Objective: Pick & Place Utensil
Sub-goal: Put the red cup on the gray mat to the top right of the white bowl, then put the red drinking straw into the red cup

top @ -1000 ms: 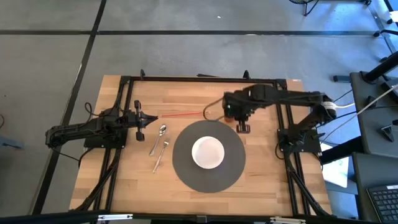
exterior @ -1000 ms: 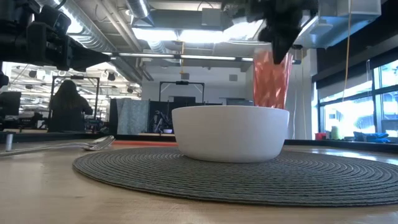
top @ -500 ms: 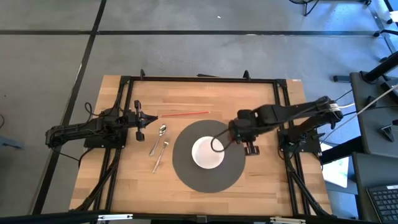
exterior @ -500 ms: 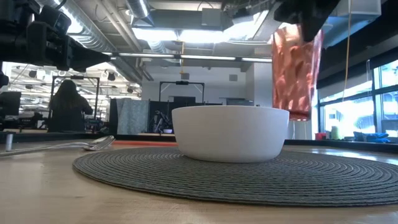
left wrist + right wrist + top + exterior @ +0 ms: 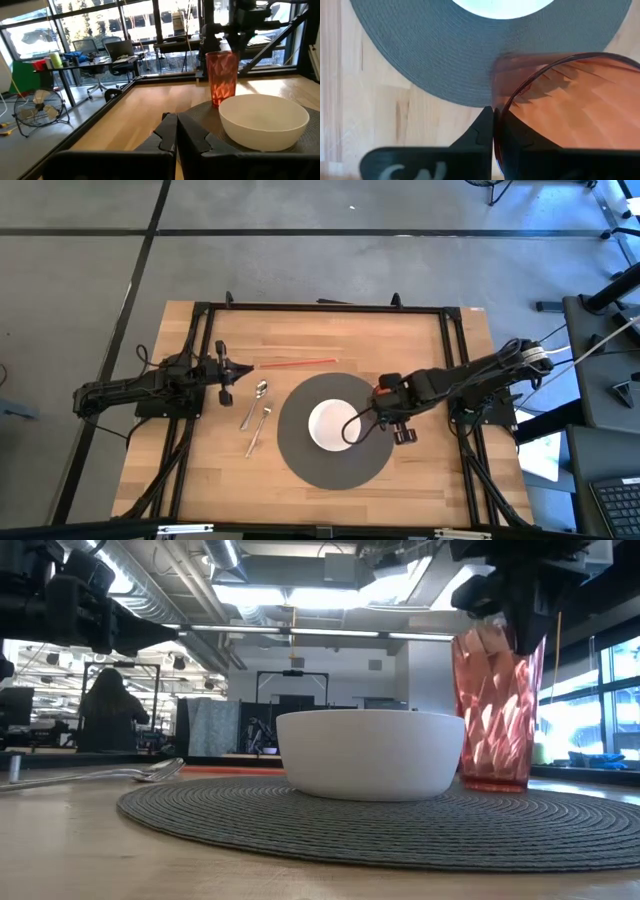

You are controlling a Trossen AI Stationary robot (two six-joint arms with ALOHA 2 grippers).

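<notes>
High view. The right arm reaches across the pale wooden desk from its base at the right edge, forearm low and angled toward the round grey woven placemat. Its right hand sits at the mat's right rim, beside the white round bowl. The left arm lies folded at the left edge, its left hand pointing inward with fingers pressed together. A metal spoon and a metal fork lie side by side between the left hand and the mat; a thin red straw lies farther up the desk.

Low view. A faceted red translucent plastic tumbler stands upright, its base at the mat's edge, just beside the bowl; the right hand grips its rim from above.

Left wrist view. The left hand's fingers meet, holding nothing.

Right wrist view. The right hand's fingers pinch the tumbler's rim wall.
</notes>
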